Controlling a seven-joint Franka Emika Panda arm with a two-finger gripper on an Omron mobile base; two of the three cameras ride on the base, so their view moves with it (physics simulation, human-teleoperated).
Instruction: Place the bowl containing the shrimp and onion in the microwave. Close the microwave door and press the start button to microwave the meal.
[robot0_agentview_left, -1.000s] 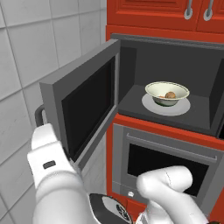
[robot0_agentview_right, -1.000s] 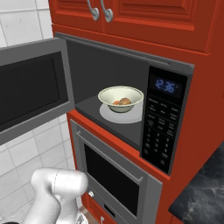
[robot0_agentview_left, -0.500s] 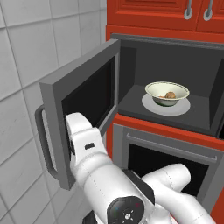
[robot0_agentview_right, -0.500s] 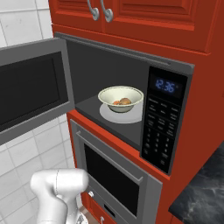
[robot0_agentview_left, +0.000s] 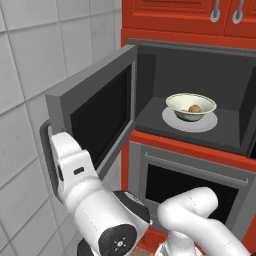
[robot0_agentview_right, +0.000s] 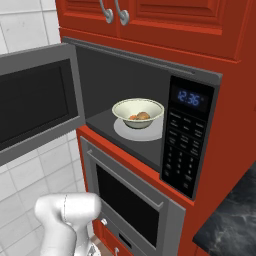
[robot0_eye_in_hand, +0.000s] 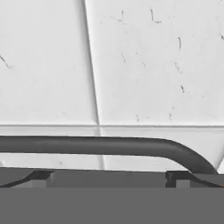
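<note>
Cream bowl: the bowl (robot0_agentview_left: 191, 107) has a pale green rim and sits on the round pale turntable plate (robot0_agentview_left: 172, 120) inside the microwave (robot0_agentview_right: 192, 112).
Bowl contents: a tan-brown onion (robot0_agentview_left: 195, 108) and a small pink-orange shrimp (robot0_agentview_right: 133, 117) lie together in the bowl, just beside each other.
Microwave shape: a grey box with a dark cavity; a black control panel (robot0_agentview_right: 184, 142) with a blue clock display runs down its right side.
Microwave door: the microwave door (robot0_agentview_left: 97, 110) stands swung open to the left of the cavity, grey-framed with a large dark glass window.
Door handle: a grey bar handle (robot0_eye_in_hand: 105, 145), smooth and round, curves down at one end in the hand view.
Claw: the gripper (robot0_eye_in_hand: 109, 177) has its dark tips set wide apart just in front of the handle, holding nothing; whether they touch the bar cannot be told.
Behind the handle: a white tiled wall (robot0_eye_in_hand: 144, 57) with faint speckles.
Below the microwave: a grey oven (robot0_agentview_right: 130, 200) with a horizontal bar handle.
Above the microwave: red cabinets (robot0_agentview_right: 165, 17) with metal pulls.
Lower right of the microwave: a dark marbled counter (robot0_agentview_right: 232, 220).
</note>
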